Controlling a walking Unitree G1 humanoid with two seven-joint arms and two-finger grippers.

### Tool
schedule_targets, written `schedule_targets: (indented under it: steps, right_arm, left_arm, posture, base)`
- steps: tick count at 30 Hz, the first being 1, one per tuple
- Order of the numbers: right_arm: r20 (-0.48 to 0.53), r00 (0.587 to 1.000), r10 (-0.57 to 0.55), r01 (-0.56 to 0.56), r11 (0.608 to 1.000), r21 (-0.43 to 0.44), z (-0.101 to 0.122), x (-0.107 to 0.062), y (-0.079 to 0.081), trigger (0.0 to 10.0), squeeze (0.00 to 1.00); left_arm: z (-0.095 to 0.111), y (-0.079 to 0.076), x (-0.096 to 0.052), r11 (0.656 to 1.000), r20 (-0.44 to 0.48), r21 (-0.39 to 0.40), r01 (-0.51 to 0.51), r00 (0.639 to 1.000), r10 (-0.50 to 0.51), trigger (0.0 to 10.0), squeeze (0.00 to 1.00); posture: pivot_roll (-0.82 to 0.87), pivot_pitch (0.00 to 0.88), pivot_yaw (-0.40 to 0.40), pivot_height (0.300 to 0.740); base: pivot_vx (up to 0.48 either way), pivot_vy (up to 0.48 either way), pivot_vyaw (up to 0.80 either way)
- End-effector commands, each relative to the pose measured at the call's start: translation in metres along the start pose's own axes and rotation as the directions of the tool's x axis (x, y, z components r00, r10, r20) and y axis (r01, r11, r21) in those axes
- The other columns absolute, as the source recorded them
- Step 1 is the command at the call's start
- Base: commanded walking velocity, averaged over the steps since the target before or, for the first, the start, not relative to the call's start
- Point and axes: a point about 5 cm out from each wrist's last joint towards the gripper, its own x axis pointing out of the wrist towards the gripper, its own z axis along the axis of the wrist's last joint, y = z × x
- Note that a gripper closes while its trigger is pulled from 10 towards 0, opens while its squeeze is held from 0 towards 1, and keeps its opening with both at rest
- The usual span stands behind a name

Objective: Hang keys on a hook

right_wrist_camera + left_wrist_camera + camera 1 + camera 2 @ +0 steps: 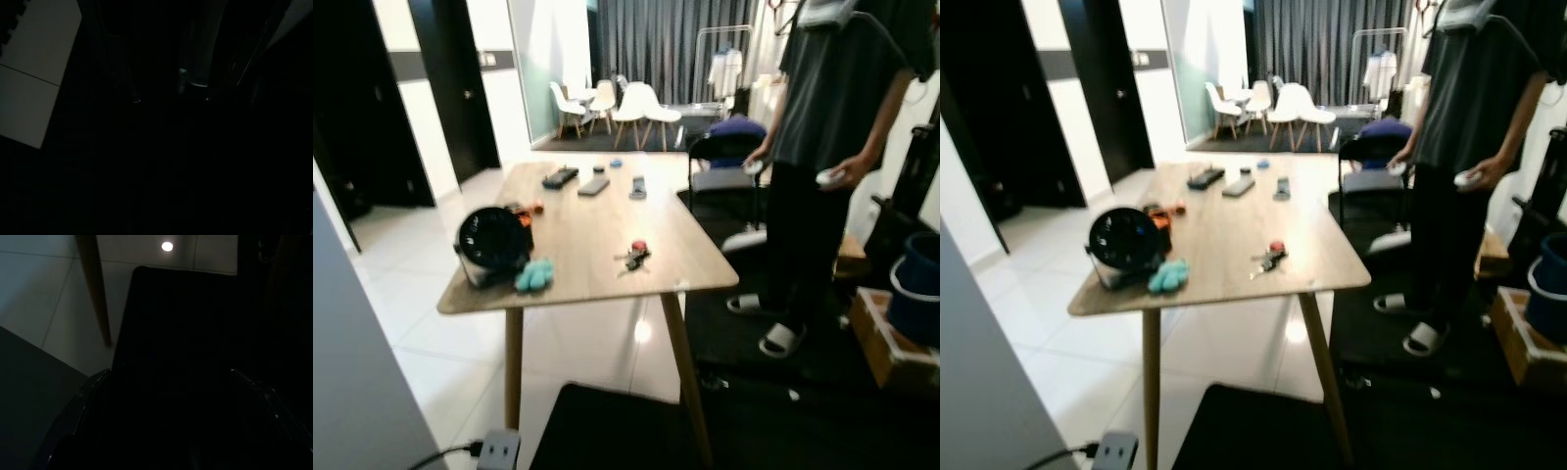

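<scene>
Nothing of the task was done yet. Both arms hung idle, and in the dark wrist views I could not tell whether the left gripper or the right gripper was open or closed. The small bunch of keys with a red tag lay untouched on the light wooden table, at about one o'clock from the black round fan and the teal plush toy. Farther off at two o'clock stood a person in dark clothes. What was left, as I judged: approaching, picking up the keys, and finding a hook.

Head pair: looking forward and down from standing height, sharing the wooden table a little way ahead. Left wrist: aimed down, close over dark mat, table leg and white floor. Right wrist: very dark, floor-facing.
</scene>
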Motion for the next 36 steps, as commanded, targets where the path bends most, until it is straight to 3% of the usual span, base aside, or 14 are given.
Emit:
schedule_targets:
  steps: [1,14,36]
  right_arm:
    - [0.000,1.000,0.001,-0.001,1.000,0.012,-0.0002,0.0001,0.0031,10.0,0.00]
    - [-0.007,1.000,0.007,-0.007,1.000,0.009,-0.0027,-0.0006,0.0063,10.0,0.00]
    - [0.005,1.000,0.018,-0.018,1.000,-0.011,0.0027,0.0011,0.0056,10.0,0.00]
  left_arm:
    - [-0.0003,0.0052,-0.0005,1.000,-0.019,0.026,-0.001,1.000,0.001,10.0,0.00]
    - [-0.0014,0.0050,-0.0010,1.000,-0.020,-0.003,0.001,1.000,-0.001,10.0,0.00]
    - [-0.0029,0.0054,-0.0021,0.999,-0.016,-0.033,-0.011,1.000,0.011,10.0,0.00]
  posture:
    - [0.06,0.028,0.052,0.740]
    - [0.06,0.032,0.048,0.740]
    - [0.06,0.035,0.037,0.740]
  base:
    - [0.000,0.000,0.00]
    - [0.055,0.000,0.00]
    - [0.392,0.000,0.00]
